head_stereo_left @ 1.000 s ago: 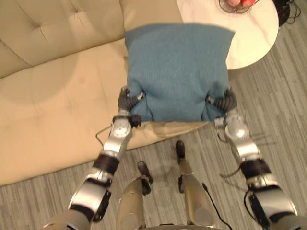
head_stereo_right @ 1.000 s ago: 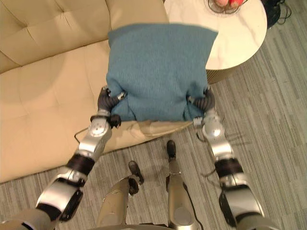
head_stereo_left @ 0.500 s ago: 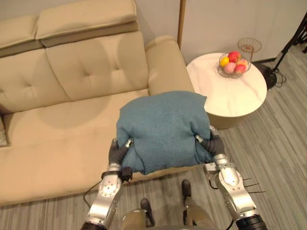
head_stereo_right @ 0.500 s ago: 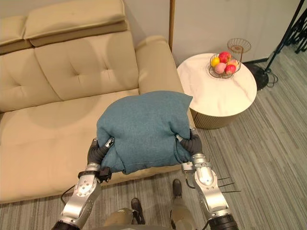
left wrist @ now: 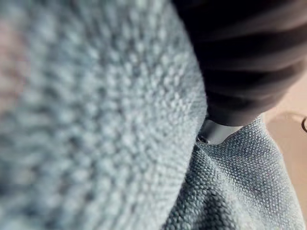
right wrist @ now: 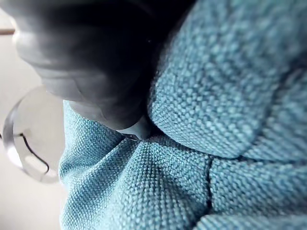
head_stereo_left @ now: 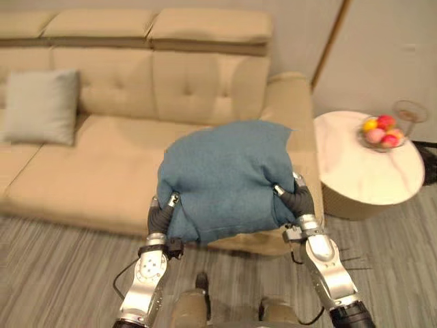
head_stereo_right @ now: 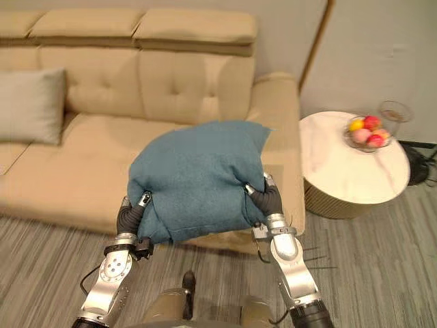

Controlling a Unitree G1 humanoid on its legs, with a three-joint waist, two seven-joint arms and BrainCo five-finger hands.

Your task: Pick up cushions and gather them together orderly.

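Left hand and right hand keep fingers clamped on the teal woven cushion above the beige leather sofa's edge; the camera's swing reveals a pale grey cushion.

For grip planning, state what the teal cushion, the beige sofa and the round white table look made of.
Teal-blue square cushion: coarse woven fabric, matte; the wrist views show the nubby weave.
Beige tufted sofa: probably leather or faux leather; smooth with soft sheen.
Round white side table: glossy top with faint veins, marble or imitation.
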